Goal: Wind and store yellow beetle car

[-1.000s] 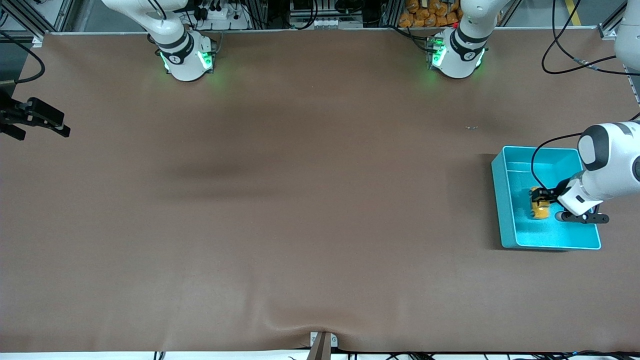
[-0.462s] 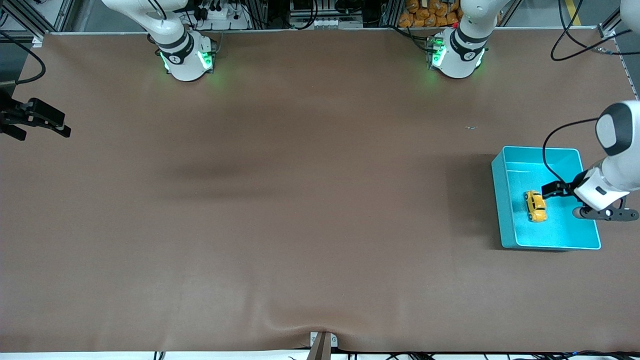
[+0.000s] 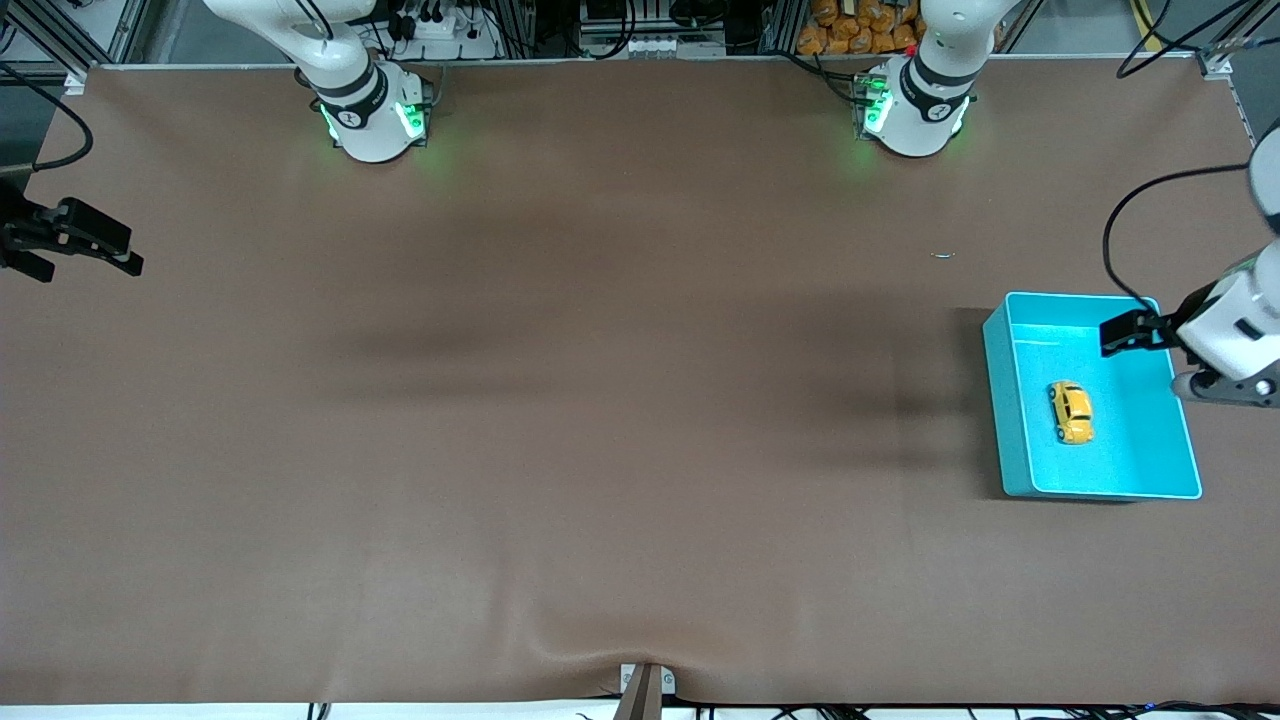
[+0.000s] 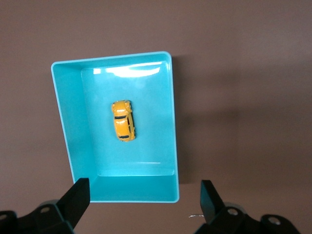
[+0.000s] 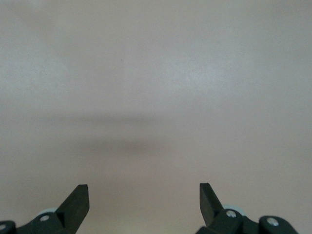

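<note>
Tiny yellow-orange beetle toy car (image 3: 1071, 411) on floor of turquoise plastic bin (image 3: 1004, 400) – apparently upright, left gripper (image 3: 1128, 334) above bin, fingers spread, empty, right gripper (image 3: 90, 240) waiting over right arm's table end – fingers spread.

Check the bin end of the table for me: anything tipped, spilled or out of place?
Nothing stands out. The yellow beetle car sits upright on its wheels inside the turquoise bin, apart from the walls. The left tool hangs open above the bin; the right tool waits open at the right arm's end of the table.
</note>
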